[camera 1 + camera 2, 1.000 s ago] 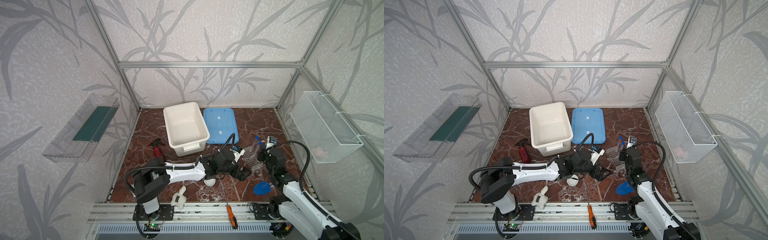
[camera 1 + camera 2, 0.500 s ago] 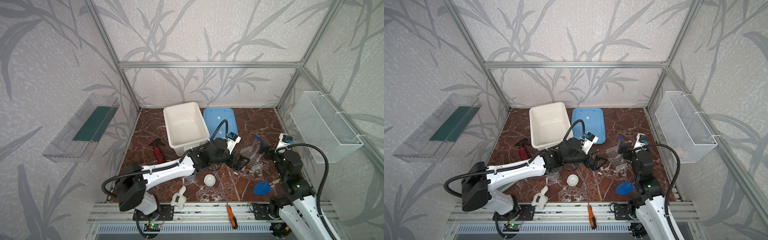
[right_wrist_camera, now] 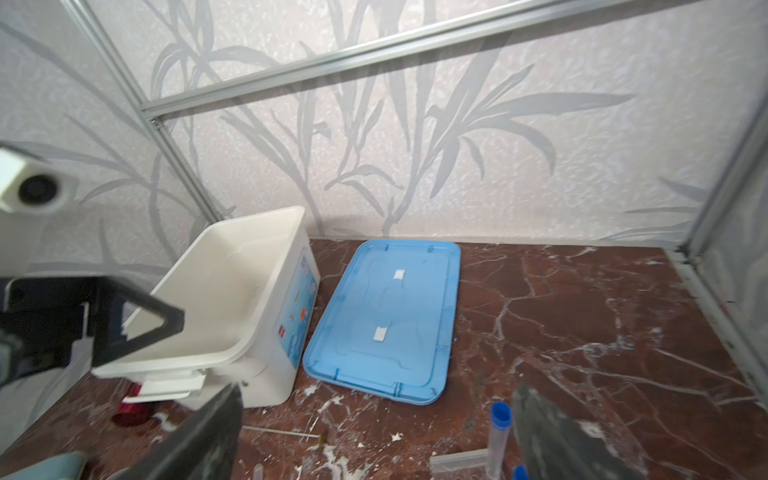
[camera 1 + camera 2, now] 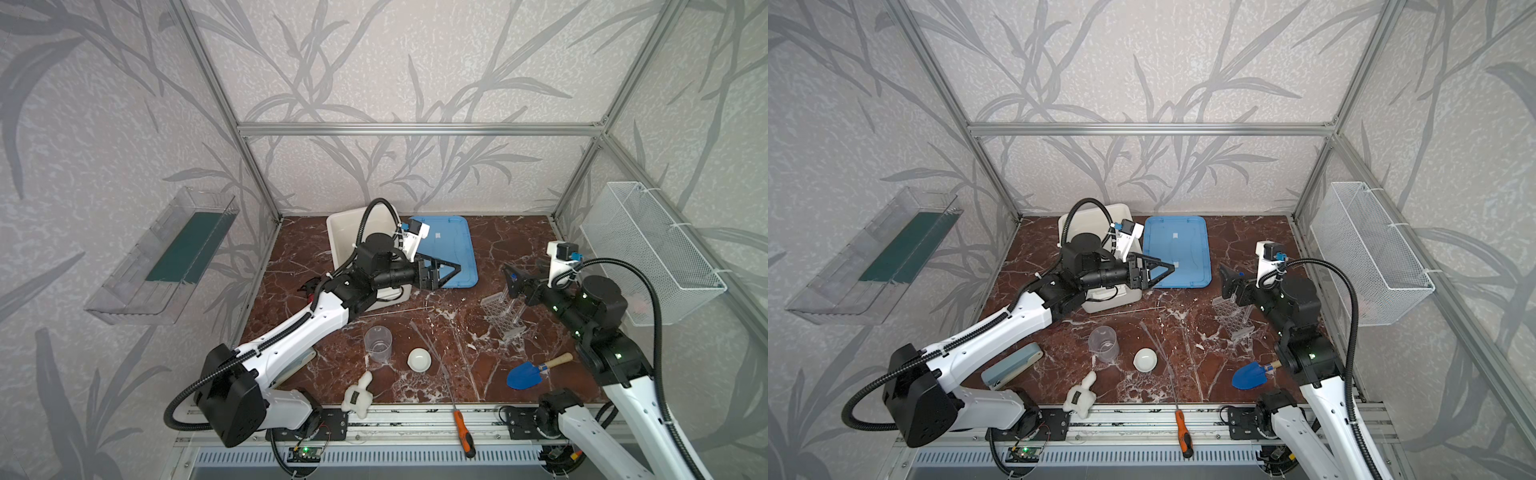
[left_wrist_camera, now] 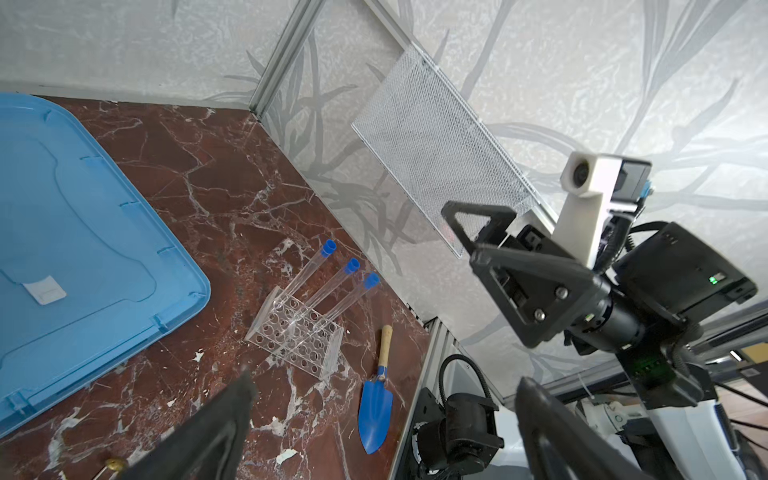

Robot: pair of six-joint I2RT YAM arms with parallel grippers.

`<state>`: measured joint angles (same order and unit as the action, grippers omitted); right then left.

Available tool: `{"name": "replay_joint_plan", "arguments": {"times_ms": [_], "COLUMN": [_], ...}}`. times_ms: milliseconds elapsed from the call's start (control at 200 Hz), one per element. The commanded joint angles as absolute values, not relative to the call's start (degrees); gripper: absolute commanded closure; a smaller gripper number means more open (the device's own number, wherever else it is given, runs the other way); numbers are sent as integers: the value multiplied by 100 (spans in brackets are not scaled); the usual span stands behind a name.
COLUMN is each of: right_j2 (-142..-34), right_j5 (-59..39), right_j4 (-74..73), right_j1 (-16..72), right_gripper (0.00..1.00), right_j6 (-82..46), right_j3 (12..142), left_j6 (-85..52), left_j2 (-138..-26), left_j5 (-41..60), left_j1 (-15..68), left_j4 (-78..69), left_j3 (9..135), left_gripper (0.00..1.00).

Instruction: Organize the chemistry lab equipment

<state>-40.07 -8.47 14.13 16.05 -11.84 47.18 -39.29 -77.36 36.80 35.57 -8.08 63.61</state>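
In both top views the clear tube rack (image 4: 505, 318) sits on the tabletop (image 4: 519, 241) at the right, its long axis slanting from back-left to front-right. The beaker (image 4: 378, 343) stands upright near the front middle. The left hand (image 4: 444, 272) reaches level over the blue lid (image 4: 453, 245). The right hand (image 4: 519, 278) hovers high above the rack.

In the left wrist view, three test tubes (image 5: 332, 286) lean together in the rack, blue caps uppermost. The left hand is spread wide and empty.

In the right wrist view, the right hand is spread wide, grasping nothing.

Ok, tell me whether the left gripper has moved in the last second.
Yes. The left gripper went back from near the dish and is now over the lid's near edge.
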Motion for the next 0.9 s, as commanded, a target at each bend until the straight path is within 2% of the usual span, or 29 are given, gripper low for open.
{"name": "replay_joint_plan", "arguments": {"times_ms": [0, 60, 125, 200, 275, 505, 685, 895], "right_j2": [-4394, -4670, -4994, -5321, -5607, -6229, -6641, -6716], "right_j5": [-765, -321, 15, 90, 102, 582, 615, 648], "right_j4": [1368, 1415, 1475, 1448, 1332, 1068, 957, 834], "right_j1": [2248, 2737, 3152, 3379, 3519, 4294, 4454, 4627], "right_gripper": [1, 1, 1, 1, 1, 1, 1, 1], "right_j6": [-870, -656, -536, -567, -683, -481, -511, -552], "right_j3": [4990, 5128, 5268, 5373, 5396, 5563, 5686, 5652], "left_j6": [-5173, -5299, -4515, -3374, -3316, -2819, -2845, -3255], "left_j2": [-7651, -7523, -7236, -6981, -6867, -6535, -7065, -7803], "left_j5": [4474, 4344, 3742, 2390, 925, -1547, -1292, -743], "left_j1": [2833, 2542, 2424, 2523, 2435, 2165, 1856, 1152], "left_j4": [-1679, -1834, -543, 1433, 2660, 4006, 4420, 4282], "left_j3": [6323, 6225, 6491, 7123, 7439, 7462, 7567, 7498], "left_gripper": [1, 1, 1, 1, 1, 1, 2, 18]}}
